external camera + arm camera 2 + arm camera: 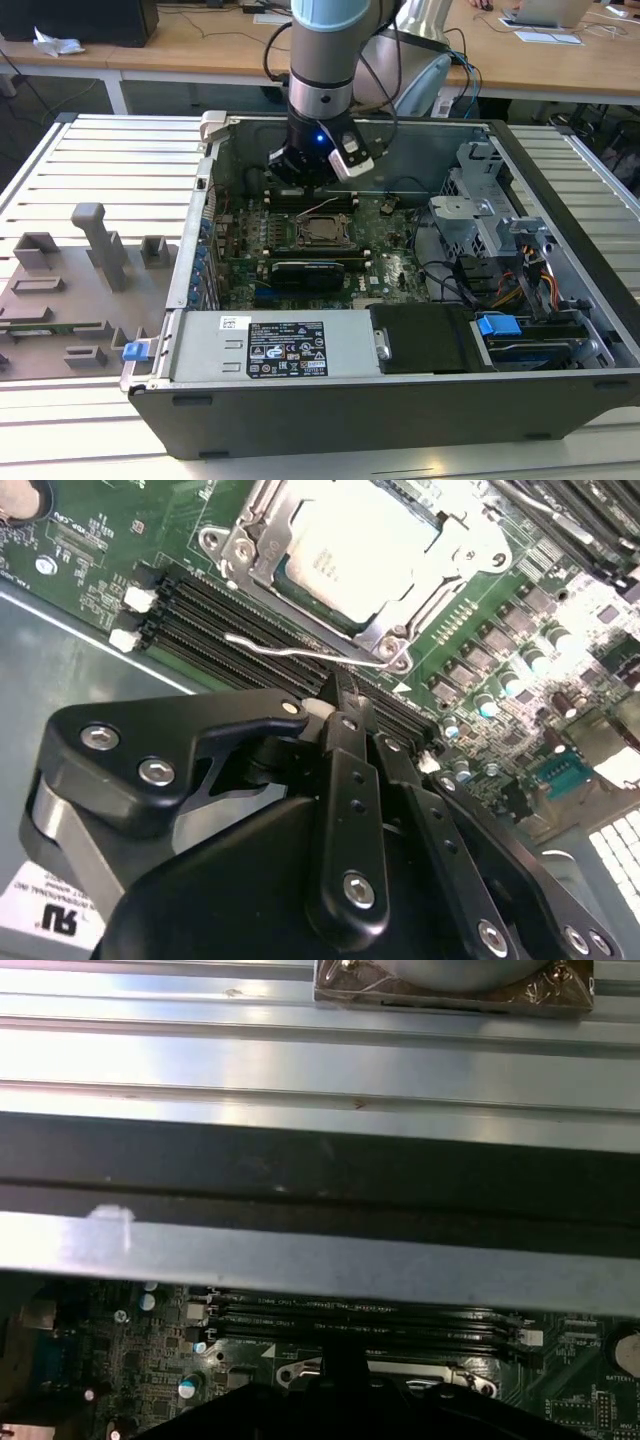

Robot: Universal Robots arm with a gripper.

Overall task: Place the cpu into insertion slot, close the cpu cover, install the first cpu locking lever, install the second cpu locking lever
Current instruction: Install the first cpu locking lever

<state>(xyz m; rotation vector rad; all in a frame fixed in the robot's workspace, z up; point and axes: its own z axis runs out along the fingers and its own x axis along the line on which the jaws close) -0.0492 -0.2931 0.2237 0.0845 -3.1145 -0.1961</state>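
Observation:
The cpu (350, 545) lies in the insertion slot (322, 230) on the green motherboard, its pale metal top showing. The cpu cover (385, 630) lies flat around it as a silver frame. A thin wire locking lever (290, 650) runs along the socket's edge beside the black memory slots (200, 615); in the exterior view the lever (325, 205) stands slightly raised. My gripper (340, 690) is shut, its black fingertips right at this lever's middle, nothing visibly clamped between them. In the exterior view my gripper (312, 170) hangs just behind the socket.
The open computer case's wall (320, 1160) rises close behind the gripper. A black card (305, 270) sits in front of the socket, and a drive cage (480, 210) with cables stands at the exterior view's right. Grey fixtures (100, 250) stand on the slatted table outside the case.

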